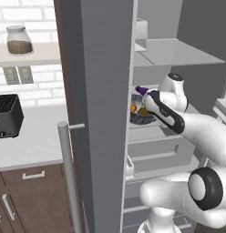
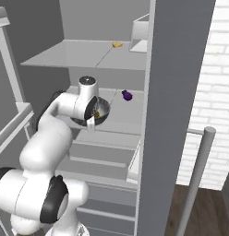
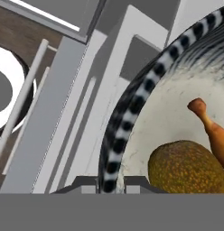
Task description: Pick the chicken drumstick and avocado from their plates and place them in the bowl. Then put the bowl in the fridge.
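Observation:
The fridge [image 1: 101,91] stands open, its door [image 2: 176,92] swung out beside the arm. My gripper [image 3: 109,182] is shut on the striped rim of the bowl [image 3: 132,103], and the rim passes between the fingertips. Inside on the cream bottom lie the avocado [image 3: 188,168] and the chicken drumstick [image 3: 211,128], bone end up. The base views show the bowl [image 1: 140,119] [image 2: 101,110] held by the gripper [image 1: 143,108] just over the fridge's middle shelf; whether it rests there I cannot tell. The plates are out of view.
A small purple item [image 1: 141,90] [image 2: 127,95] lies on the same shelf behind the bowl. A yellow item [image 2: 117,44] sits on the upper shelf [image 1: 178,52]. Drawers sit below. The door's bar handle [image 1: 69,173] stands left; a toaster [image 1: 6,116] is on the counter and a jar on the shelf above it.

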